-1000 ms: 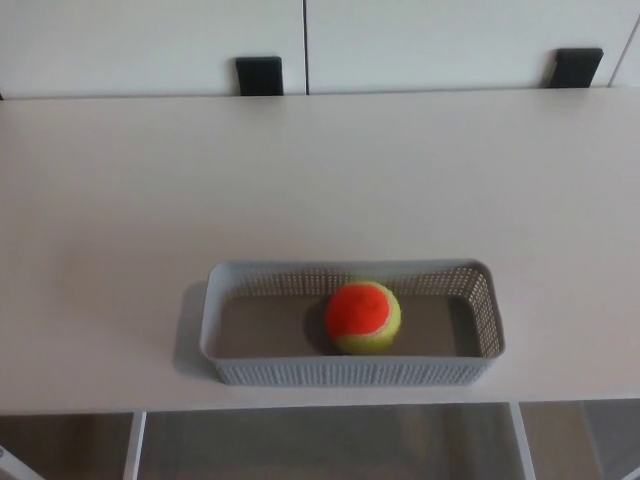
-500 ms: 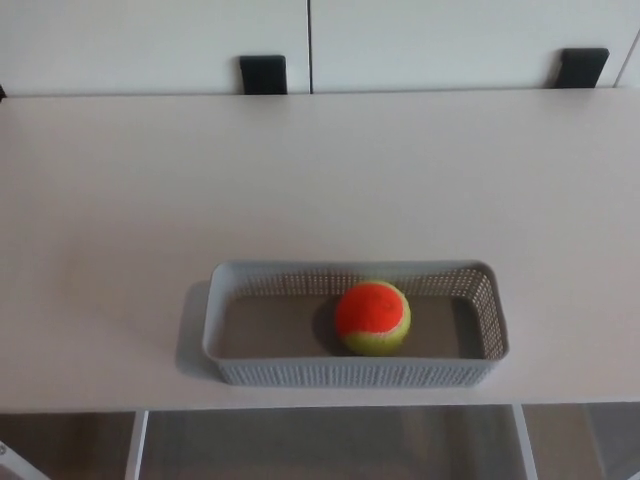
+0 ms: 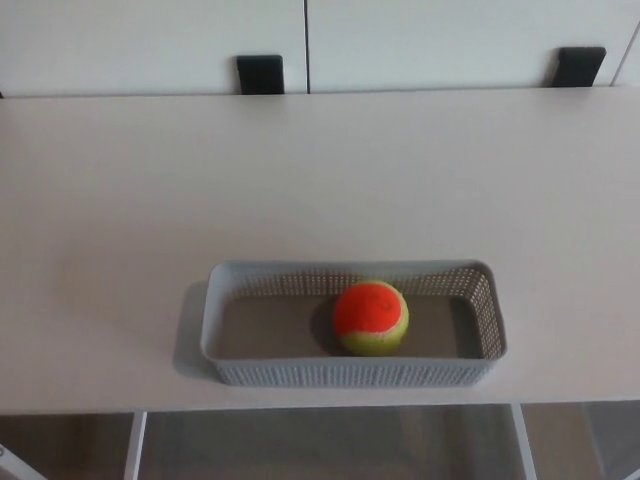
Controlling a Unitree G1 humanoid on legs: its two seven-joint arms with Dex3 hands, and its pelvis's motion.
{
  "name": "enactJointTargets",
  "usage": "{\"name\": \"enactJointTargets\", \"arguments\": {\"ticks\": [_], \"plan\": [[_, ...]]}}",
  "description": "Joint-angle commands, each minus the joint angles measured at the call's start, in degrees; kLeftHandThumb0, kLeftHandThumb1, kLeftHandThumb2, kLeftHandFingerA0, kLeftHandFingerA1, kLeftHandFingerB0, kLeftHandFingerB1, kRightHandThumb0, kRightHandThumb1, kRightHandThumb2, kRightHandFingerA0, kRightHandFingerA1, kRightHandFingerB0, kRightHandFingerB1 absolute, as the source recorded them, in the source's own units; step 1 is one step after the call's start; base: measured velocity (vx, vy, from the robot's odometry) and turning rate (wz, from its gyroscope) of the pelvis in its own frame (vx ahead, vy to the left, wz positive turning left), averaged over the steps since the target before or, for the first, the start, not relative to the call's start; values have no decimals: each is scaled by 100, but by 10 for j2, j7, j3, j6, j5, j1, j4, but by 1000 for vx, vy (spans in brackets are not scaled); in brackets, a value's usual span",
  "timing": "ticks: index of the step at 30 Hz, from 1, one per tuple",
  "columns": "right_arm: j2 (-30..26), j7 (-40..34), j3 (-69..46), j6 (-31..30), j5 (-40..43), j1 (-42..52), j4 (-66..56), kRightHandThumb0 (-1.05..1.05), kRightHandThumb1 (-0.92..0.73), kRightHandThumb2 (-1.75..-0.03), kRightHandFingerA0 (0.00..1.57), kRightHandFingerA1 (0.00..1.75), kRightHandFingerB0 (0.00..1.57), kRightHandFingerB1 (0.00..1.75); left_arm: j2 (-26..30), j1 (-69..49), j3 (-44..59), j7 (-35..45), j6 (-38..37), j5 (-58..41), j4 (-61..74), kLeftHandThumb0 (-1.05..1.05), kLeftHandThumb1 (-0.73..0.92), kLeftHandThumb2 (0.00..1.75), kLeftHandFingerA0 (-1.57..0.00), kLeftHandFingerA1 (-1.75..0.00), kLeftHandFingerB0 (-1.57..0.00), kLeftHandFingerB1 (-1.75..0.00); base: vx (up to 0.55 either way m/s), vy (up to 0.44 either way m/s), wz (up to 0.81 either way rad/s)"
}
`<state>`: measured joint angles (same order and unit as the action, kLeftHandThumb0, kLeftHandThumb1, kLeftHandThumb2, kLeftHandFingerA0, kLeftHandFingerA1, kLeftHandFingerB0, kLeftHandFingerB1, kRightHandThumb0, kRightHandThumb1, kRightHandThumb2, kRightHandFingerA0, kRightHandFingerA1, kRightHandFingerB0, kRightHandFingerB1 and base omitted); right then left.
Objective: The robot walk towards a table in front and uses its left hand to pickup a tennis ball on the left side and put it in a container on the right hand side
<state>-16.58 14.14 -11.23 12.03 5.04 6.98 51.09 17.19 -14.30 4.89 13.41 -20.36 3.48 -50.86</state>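
The pale table (image 3: 300,170) fills my view. Near its front edge sits a grey mesh basket (image 3: 350,373), and the orange-and-yellow tennis ball (image 3: 371,318) rests inside it, right of the middle. Neither of my hands shows, so I cannot tell their state.

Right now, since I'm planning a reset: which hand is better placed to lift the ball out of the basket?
Right, marginally: the tennis ball lies right of the view's middle, inside the grey basket. Neither hand shows, so their positions cannot be compared.
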Motion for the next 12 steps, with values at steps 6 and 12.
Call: {"name": "enactJointTargets", "arguments": {"ticks": [6,12], "plan": [[-14,0,-3,4,-4,1,-7,-27,-57,-57,58,44,44,38,11,8,-3,-7,-24,4,-11,-48,58,58,-34,-38,-27,-32,0,0,0],[-13,-2,-5,5,-3,-2,-6,-26,-57,-57,59,43,45,38,10,10,-3,-3,-16,0,-4,-53,49,72,-31,-46,-23,-41,0,0,0]]}}
